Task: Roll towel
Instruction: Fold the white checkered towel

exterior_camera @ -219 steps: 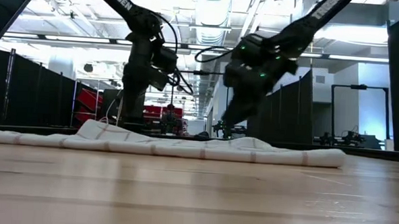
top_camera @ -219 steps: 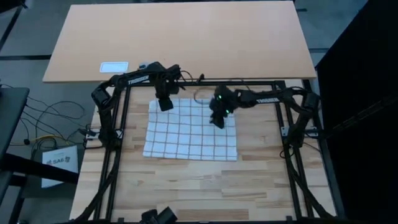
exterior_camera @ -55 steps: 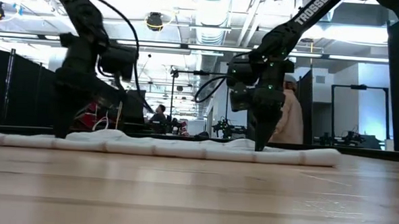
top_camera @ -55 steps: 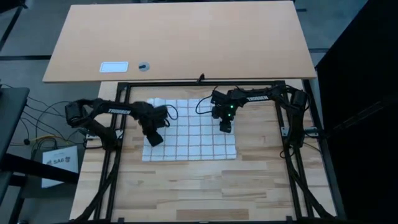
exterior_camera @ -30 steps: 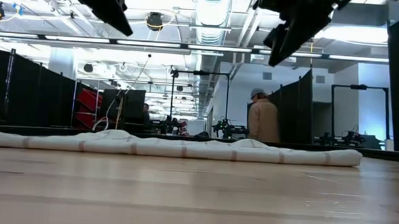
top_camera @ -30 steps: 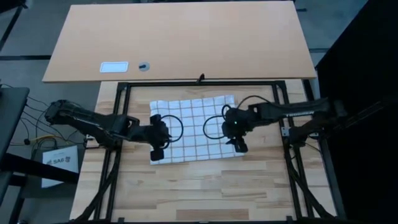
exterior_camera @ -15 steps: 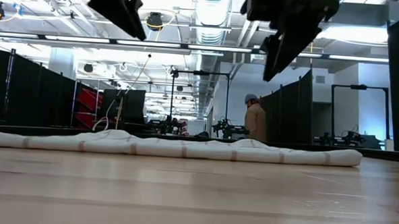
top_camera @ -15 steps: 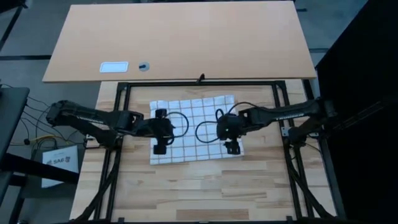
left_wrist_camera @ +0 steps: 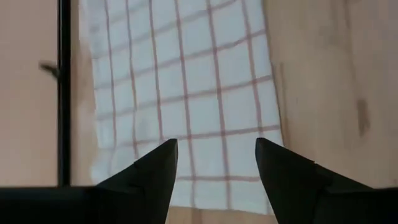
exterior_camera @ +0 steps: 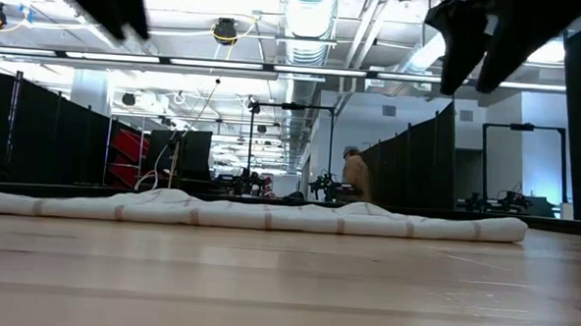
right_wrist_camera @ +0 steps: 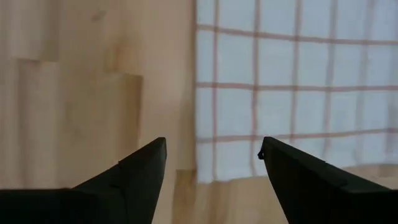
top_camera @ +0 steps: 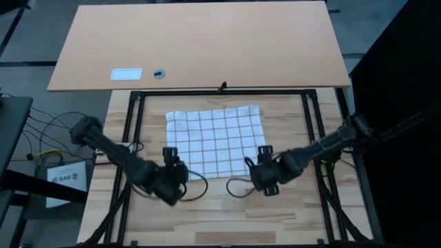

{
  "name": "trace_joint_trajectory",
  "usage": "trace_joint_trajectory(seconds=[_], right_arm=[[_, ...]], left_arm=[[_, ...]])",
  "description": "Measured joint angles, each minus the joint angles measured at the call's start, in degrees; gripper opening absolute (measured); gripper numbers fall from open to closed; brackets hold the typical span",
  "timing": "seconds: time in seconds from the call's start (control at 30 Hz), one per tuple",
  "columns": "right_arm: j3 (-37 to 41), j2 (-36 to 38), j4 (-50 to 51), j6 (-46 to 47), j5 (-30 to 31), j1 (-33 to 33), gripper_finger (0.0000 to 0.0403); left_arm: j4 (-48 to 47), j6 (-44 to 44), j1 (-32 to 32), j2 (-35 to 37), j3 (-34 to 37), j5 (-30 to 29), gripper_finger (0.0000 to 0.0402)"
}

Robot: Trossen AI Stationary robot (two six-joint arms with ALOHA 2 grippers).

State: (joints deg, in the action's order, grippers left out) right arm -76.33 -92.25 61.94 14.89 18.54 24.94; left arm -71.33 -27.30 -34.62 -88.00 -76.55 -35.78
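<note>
The white towel with reddish-brown check lines lies spread flat on the wooden table; in the low view the towel is a low strip of cloth. My left gripper hovers open above the towel's near left corner, looking down on the towel past the gripper. My right gripper hovers open above the near right corner, over the towel's edge, the gripper empty. Both are high above the cloth and touch nothing.
A black frame rail borders the work area. Beyond it, on a beige table, lie a white label card and a small dark object. Bare wood stretches toward the near edge. A person stands in the room behind.
Both grippers have drawn back from over the towel's near part toward the table's near edge, rising high above it. The towel lies flat and has shifted slightly.
</note>
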Motion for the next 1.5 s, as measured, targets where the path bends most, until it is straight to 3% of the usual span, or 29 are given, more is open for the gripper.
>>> trace_joint_trajectory(seconds=[0.17, 0.37, 0.6, 0.73, 1.07, 1.5], right_arm=[[6.4, 0.0, -5.5, 2.8, 3.0, 2.6, 0.0254], [14.9, 0.0, -8.8, 8.7, 3.0, 3.3, 0.0254], [20.0, 0.0, -17.1, 7.2, 3.1, 4.9, 0.0254], [20.4, 0.0, -18.5, 4.7, 5.9, 4.9, 0.0254], [20.5, -6.0, -21.3, -0.3, 5.6, 3.8, 0.0254], [20.3, -9.8, -23.0, -3.1, 3.8, -4.4, 0.0240]], left_arm=[[1.8, -10.7, -4.9, -6.9, 4.4, -0.3, 0.0201], [5.3, -15.6, -9.0, -16.6, 4.7, -0.5, 0.0201], [6.9, -20.4, -9.7, -23.6, 4.7, 1.1, 0.0201], [6.3, -23.4, -8.5, -24.6, 4.7, 1.1, 0.0201], [9.4, -24.6, -6.1, -24.6, 9.4, 1.0, 0.0201], [12.8, -24.0, -4.5, -24.3, 13.4, -1.5, 0.0200]])
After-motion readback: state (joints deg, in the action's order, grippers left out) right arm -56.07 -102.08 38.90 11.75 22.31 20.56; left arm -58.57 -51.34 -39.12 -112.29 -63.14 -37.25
